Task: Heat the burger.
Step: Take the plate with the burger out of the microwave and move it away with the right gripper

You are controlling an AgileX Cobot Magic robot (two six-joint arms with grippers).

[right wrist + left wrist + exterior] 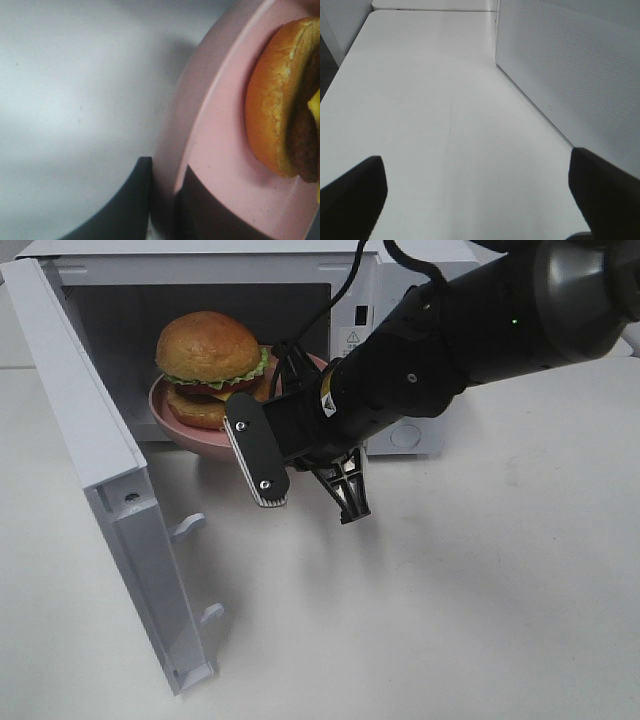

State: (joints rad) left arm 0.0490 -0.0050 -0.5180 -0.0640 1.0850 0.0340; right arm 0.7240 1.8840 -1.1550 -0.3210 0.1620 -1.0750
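The right gripper (162,200) pinches the pink plate (215,165) rim, drawing the burger (208,365) out of the microwave (400,300), seemingly half out; next pull further out. The left gripper (475,195) fingers gape, empty.

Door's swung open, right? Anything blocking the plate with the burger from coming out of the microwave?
Nothing visible. The door stands wide open to the left, and the right gripper, shut on the pink plate rim, holds the burger at the microwave opening.
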